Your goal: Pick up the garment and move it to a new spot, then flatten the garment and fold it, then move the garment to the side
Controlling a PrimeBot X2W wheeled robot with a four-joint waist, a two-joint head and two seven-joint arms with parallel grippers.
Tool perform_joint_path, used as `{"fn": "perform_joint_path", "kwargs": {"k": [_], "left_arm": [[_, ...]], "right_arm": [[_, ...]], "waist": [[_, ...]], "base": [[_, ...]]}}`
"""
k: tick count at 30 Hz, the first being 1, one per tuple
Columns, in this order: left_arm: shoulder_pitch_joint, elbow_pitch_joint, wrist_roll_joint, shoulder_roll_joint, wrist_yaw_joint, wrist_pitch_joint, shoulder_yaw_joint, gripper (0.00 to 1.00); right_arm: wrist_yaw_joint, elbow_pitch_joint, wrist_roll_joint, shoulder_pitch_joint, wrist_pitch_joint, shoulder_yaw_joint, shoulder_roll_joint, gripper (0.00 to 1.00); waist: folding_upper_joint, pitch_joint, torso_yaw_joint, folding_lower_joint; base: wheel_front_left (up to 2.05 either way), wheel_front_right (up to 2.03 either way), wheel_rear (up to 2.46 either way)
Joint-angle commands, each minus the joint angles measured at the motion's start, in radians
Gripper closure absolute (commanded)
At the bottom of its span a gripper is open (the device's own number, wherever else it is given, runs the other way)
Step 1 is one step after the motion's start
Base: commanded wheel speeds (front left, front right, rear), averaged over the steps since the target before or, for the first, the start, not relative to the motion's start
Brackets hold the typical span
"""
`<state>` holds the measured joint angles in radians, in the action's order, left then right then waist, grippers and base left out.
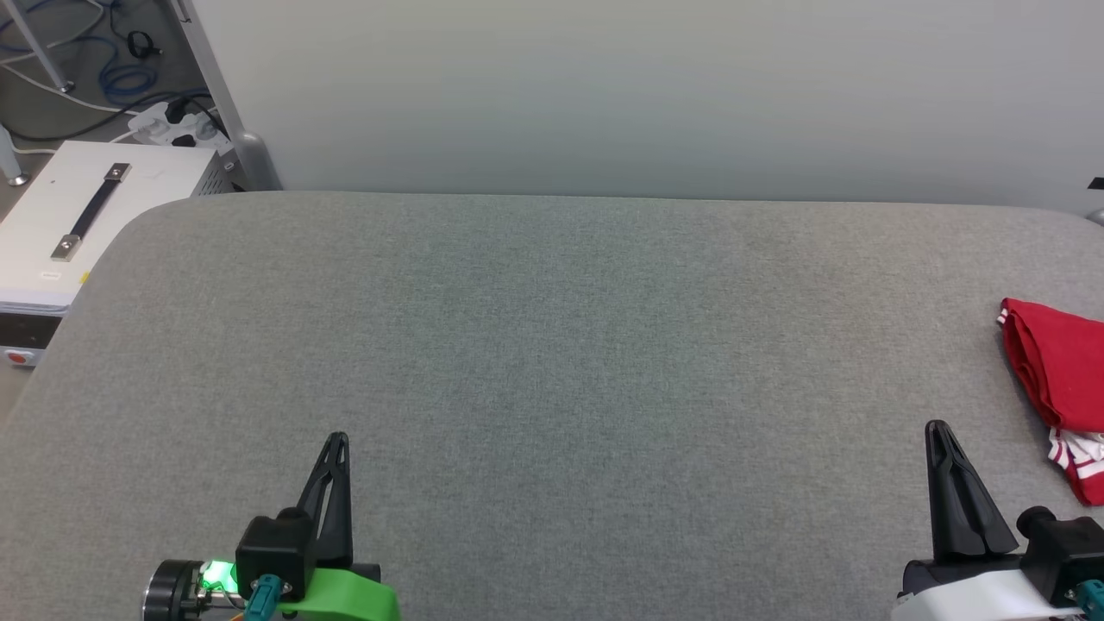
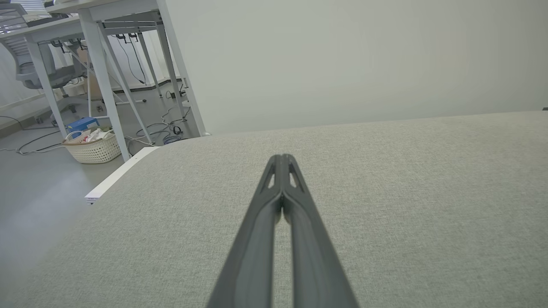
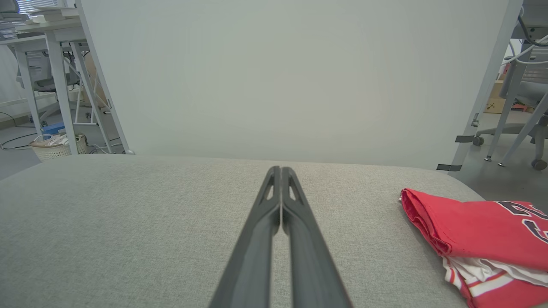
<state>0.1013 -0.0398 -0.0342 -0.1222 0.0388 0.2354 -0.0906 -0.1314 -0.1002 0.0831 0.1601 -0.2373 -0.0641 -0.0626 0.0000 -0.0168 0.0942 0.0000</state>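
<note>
The garment (image 1: pixel 1056 375), a red T-shirt with white cloth and red-and-white striped trim showing at its near end, lies folded in a compact bundle at the 3 o'clock edge of the grey fabric-covered table (image 1: pixel 552 345), partly cut off by the head view's border. In the right wrist view the T-shirt (image 3: pixel 479 224) sits at 4 o'clock, its rolled red fold facing the table's middle and dark lettering showing on the top layer. Nothing touches it.

The left gripper (image 1: pixel 337 442) stands at 7 o'clock in the head view, above the cloth surface, its two dark fingers pressed together to a point and grasping nothing. Its own camera shows the left gripper (image 2: pixel 282 157) clenched tip to tip over bare table.

The right gripper (image 1: pixel 937 427) is at 5 o'clock, likewise clenched and empty, near the T-shirt but apart from it. In its wrist view the right gripper (image 3: pixel 281 169) points toward 12 o'clock at the pale partition wall (image 3: pixel 282 77).

Off the table at 10 o'clock sits a white case with a black handle (image 1: pixel 90 207). A woven basket (image 2: pixel 92 147) stands on the floor at 9 o'clock in the left wrist view.
</note>
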Motion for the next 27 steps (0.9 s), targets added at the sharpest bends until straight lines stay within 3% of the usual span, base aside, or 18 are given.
{"fn": "perform_joint_path", "kwargs": {"k": [1, 27], "left_arm": [[-0.009, 0.003, 0.003, 0.007, -0.004, -0.006, 0.005, 1.00], [-0.030, 0.012, 0.010, 0.021, -0.012, -0.058, 0.024, 1.00]], "right_arm": [[0.000, 0.006, -0.008, -0.014, 0.007, 0.003, 0.001, 1.00], [0.000, 0.027, -0.025, -0.048, 0.060, 0.017, 0.004, 1.00]], "waist": [[0.0000, 0.000, -0.001, 0.0000], [0.0000, 0.004, -0.022, 0.0000]], "base": [[0.00, 0.00, 0.00], [0.00, 0.00, 0.00]]}}
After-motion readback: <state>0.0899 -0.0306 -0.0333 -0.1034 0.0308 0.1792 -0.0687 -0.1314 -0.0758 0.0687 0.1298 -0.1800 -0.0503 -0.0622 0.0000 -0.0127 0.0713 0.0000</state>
